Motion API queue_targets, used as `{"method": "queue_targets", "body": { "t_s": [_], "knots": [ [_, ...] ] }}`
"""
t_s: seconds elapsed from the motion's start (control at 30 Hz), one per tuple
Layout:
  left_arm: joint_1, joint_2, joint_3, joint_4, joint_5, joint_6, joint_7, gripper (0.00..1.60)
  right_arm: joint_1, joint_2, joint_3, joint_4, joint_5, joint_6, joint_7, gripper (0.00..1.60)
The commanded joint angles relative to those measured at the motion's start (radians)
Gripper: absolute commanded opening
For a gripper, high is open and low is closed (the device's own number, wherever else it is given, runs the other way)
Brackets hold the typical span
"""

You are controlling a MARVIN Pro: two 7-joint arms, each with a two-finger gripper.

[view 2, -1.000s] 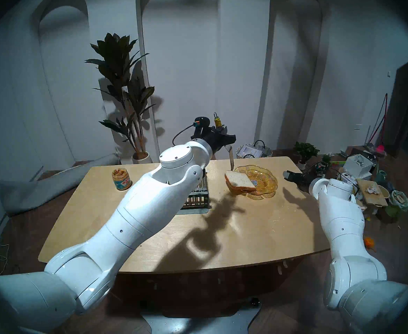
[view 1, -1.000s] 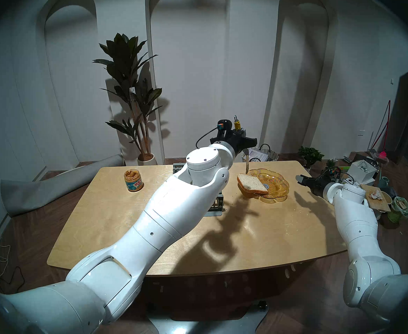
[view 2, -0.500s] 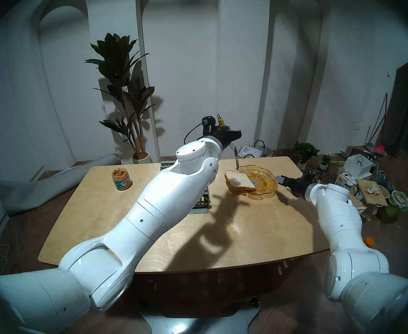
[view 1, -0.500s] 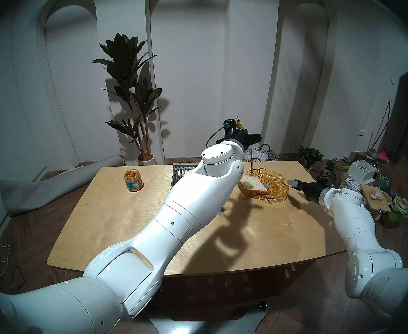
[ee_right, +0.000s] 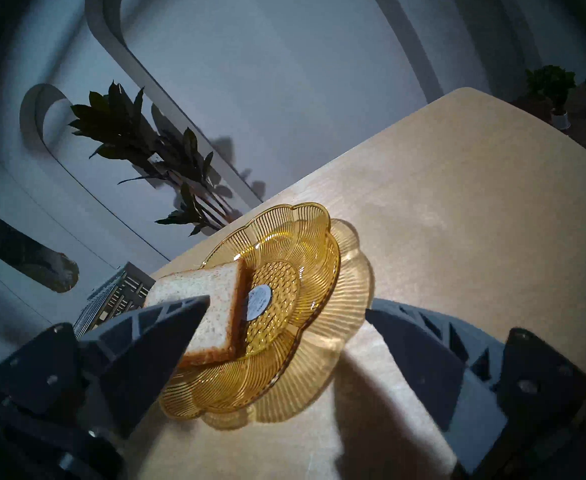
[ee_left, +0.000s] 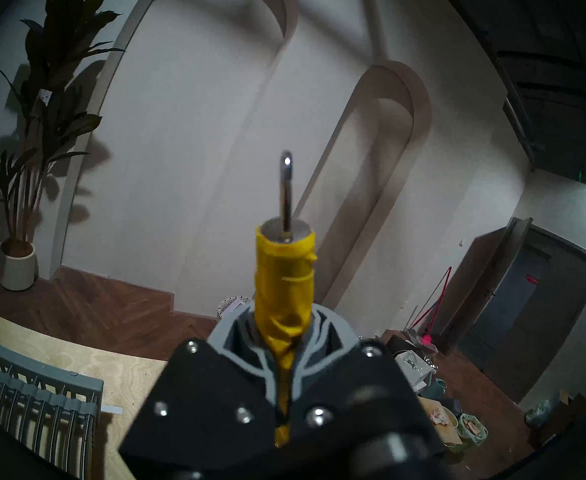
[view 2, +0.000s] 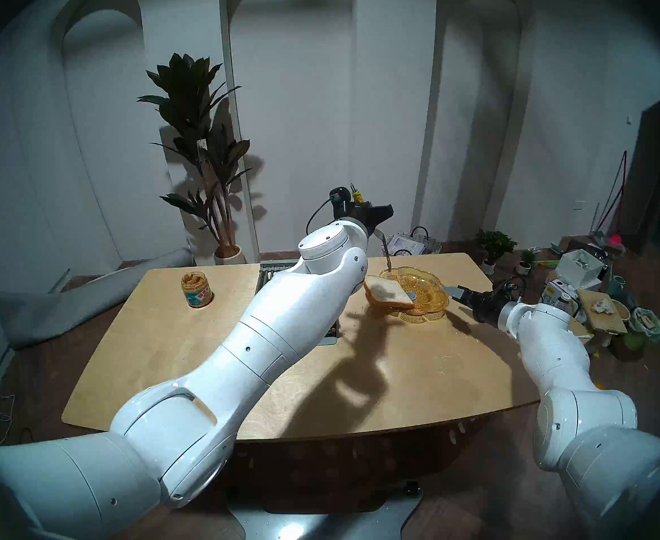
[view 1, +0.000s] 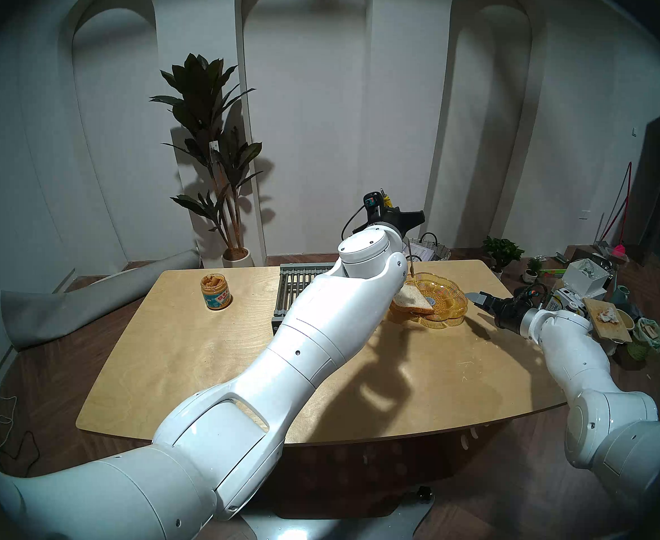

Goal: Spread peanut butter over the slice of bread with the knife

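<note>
1 slice of bread (ee_right: 198, 306): lies tilted, its near part on the rim of the amber glass dish (ee_right: 305, 247) and one corner hanging over the edge; just ahead of the right tool, below and nearer than the left tool. Judged: propped like this it could tip or slide under a spreading stroke.
Bread surface: pale and speckled, no tan smear visible, so spreading looks not yet begun.
Knife (view 2: 386, 251): clamped by its yellow handle (ee_left: 283, 282) in the left tool, blade hanging down, its tip over the far rim of the dish, just beyond the bread. Tan on the lower blade suggests it carries paste, though it is too small to be sure.
Left tool (ee_left: 284, 375): closed tight on the knife handle, pointing level, high above the bench (view 1: 211, 356); judged: held high so the blade can come down onto the slice.
Right tool (ee_right: 284, 327): jaws wide apart, empty, low at the dish's right side, aimed at dish and bread; judged: placed to steady the dish or slice.
Peanut butter (view 1: 216, 291): open jar, well off to the left tool's left, standing alone on the bench.
Grey slatted rack (view 1: 301, 290): between jar and dish, partly hidden under the left arm.
</note>
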Motion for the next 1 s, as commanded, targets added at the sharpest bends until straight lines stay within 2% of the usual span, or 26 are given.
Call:
{"method": "queue_targets", "body": {
  "t_s": [0.0,0.33,0.97],
  "knots": [
    [-0.037,-0.046,-0.004,0.002,0.007,-0.041,0.009,0.00,0.065,0.013,-0.002,0.044,0.009,-0.022,0.053,1.60],
    [-0.036,-0.066,-0.014,0.045,0.010,-0.078,0.036,0.00,0.133,-0.004,-0.005,0.146,0.005,-0.041,0.038,1.60],
    [-0.035,-0.107,-0.032,0.141,-0.003,-0.122,0.024,0.00,0.208,-0.042,-0.015,0.250,-0.003,-0.075,-0.040,1.60]
  ]
}}
